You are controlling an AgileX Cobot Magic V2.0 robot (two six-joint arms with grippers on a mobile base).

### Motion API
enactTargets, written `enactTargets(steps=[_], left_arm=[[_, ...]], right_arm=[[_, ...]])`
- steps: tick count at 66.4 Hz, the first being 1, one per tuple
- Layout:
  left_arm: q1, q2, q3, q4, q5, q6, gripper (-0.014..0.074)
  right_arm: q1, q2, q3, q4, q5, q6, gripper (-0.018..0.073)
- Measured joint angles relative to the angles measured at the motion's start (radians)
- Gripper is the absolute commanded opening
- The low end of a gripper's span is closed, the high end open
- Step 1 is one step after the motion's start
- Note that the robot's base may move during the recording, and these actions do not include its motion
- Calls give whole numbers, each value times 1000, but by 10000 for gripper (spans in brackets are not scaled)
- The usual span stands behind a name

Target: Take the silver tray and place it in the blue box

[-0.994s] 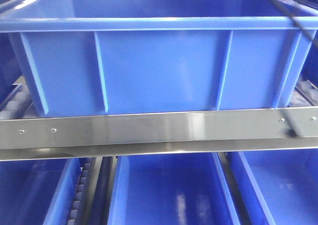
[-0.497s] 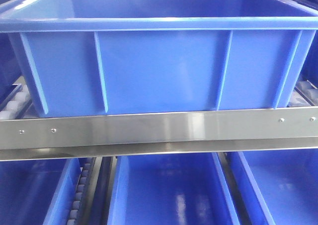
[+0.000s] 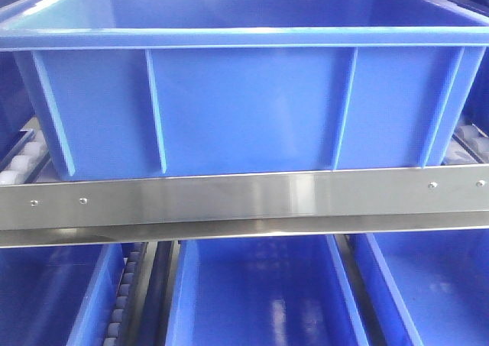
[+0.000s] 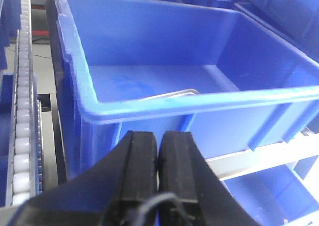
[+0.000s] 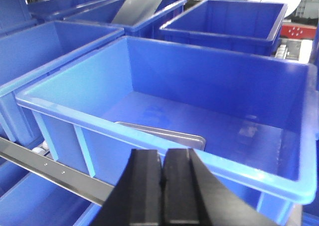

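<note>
The blue box (image 3: 244, 101) stands on the upper shelf rail and fills the front view; its inside is hidden there. In the right wrist view the silver tray (image 5: 164, 133) lies flat on the floor of the blue box (image 5: 209, 81), against the near wall. Only a corner of the silver tray (image 4: 174, 94) shows over the near rim of the blue box (image 4: 149, 46) in the left wrist view. My left gripper (image 4: 158, 138) is shut and empty, outside the box below its near rim. My right gripper (image 5: 162, 158) is shut and empty, also outside the near wall.
A steel shelf rail (image 3: 244, 201) runs under the box, with more blue crates (image 3: 260, 292) on the level below. Roller tracks (image 4: 22, 111) flank the box on the left. Other blue crates (image 5: 224, 21) stand behind, one holding a leaning grey sheet (image 5: 139, 6).
Dark arm parts and a cable at the top and right edge of the front view earlier are gone from view. The box has not moved.
</note>
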Motion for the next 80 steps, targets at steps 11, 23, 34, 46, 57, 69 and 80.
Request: enactTargets(steps=[11, 23, 34, 46, 57, 69, 80], left_arm=[[0, -134, 2, 0, 69, 0, -6], [0, -153, 2, 0, 73, 0, -6], [0, -153, 2, 0, 75, 0, -6], [0, -153, 2, 0, 75, 0, -6], [0, -153, 2, 0, 75, 0, -6], [0, -153, 2, 0, 75, 0, -6], [0, -153, 2, 0, 75, 0, -6]], right_arm=[[0, -94, 6, -1, 110, 0, 50], [0, -99, 6, -1, 129, 0, 50], [0, -99, 6, -1, 131, 0, 50], [0, -99, 12, -8, 131, 0, 50], [-12, -103, 55, -8, 89, 0, 50], [-200, -144, 206, -17, -26, 0, 50], [-389, -249, 318, -41, -33, 0, 50]])
